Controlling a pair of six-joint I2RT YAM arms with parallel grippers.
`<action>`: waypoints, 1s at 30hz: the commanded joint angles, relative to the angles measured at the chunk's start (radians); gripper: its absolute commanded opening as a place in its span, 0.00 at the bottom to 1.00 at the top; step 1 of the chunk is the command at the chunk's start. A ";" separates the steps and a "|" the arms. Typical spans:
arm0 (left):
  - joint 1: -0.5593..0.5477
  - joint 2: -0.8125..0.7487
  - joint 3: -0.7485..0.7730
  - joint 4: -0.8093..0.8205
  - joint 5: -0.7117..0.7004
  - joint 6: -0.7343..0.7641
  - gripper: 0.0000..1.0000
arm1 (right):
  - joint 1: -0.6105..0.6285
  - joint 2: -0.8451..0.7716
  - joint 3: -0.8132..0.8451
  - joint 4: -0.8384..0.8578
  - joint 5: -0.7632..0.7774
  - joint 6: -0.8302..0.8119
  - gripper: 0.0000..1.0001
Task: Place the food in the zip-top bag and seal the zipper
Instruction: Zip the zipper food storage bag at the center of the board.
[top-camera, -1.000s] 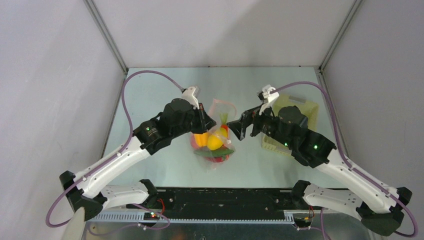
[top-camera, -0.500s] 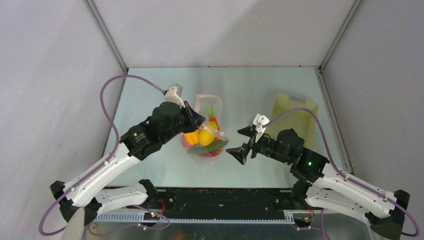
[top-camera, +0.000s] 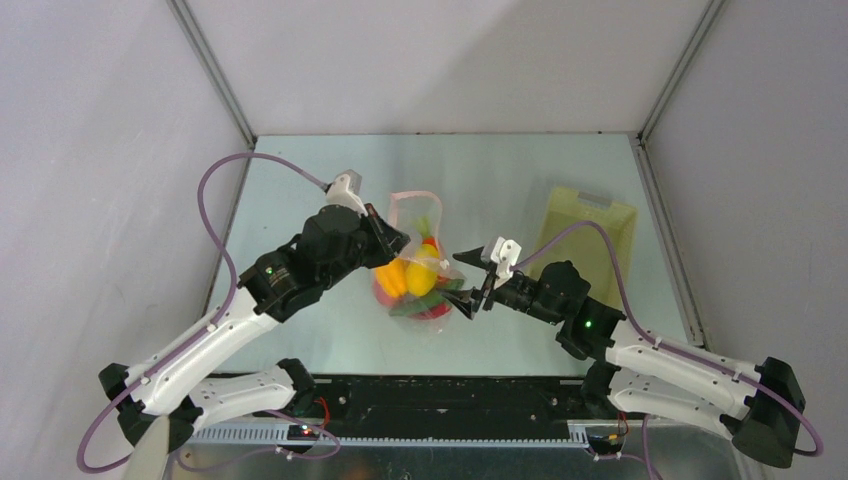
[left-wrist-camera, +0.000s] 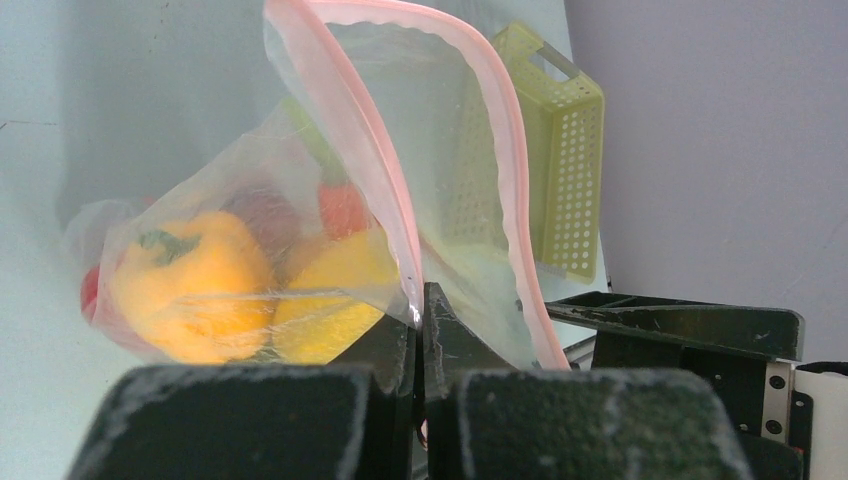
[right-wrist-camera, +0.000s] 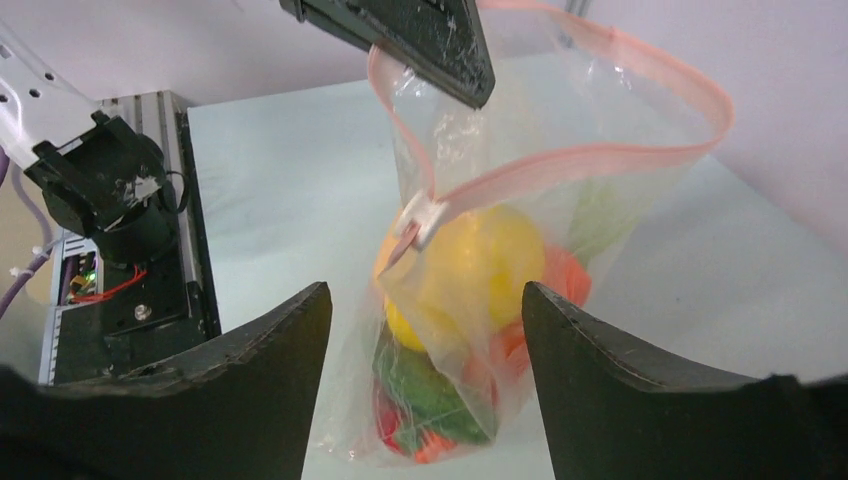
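The clear zip-top bag (top-camera: 418, 255) stands with its mouth open and its bottom on the table. The food (top-camera: 415, 282) is inside: yellow pepper (right-wrist-camera: 480, 260), orange pepper (left-wrist-camera: 190, 290), green vegetable (right-wrist-camera: 430, 390) and red pieces. My left gripper (top-camera: 393, 240) is shut on the bag's mouth edge (left-wrist-camera: 420, 300) and holds it up by the pink zipper (left-wrist-camera: 350, 110). The zipper (right-wrist-camera: 580, 160) forms an open loop with a white slider (right-wrist-camera: 425, 215). My right gripper (top-camera: 466, 285) is open and empty, its jaws facing the bag's right side (right-wrist-camera: 425, 295), not touching it.
A pale-yellow perforated basket (top-camera: 588, 232) lies at the right back of the table, also seen behind the bag in the left wrist view (left-wrist-camera: 560, 150). The left gripper's finger (right-wrist-camera: 420, 40) shows at the top of the right wrist view.
My right gripper left the bag's top by the basket, swung toward the near edge, then moved left up to the bag's side. My left gripper carried the bag slightly left.
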 joint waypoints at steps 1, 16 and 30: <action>-0.004 -0.030 -0.011 0.060 0.005 -0.022 0.00 | 0.003 0.024 0.000 0.149 0.004 -0.031 0.72; -0.005 -0.050 -0.023 0.075 0.023 -0.026 0.00 | -0.012 0.087 0.000 0.159 -0.016 -0.007 0.47; -0.005 -0.070 -0.041 0.061 0.034 -0.023 0.00 | -0.016 0.073 0.000 0.184 -0.070 -0.020 0.00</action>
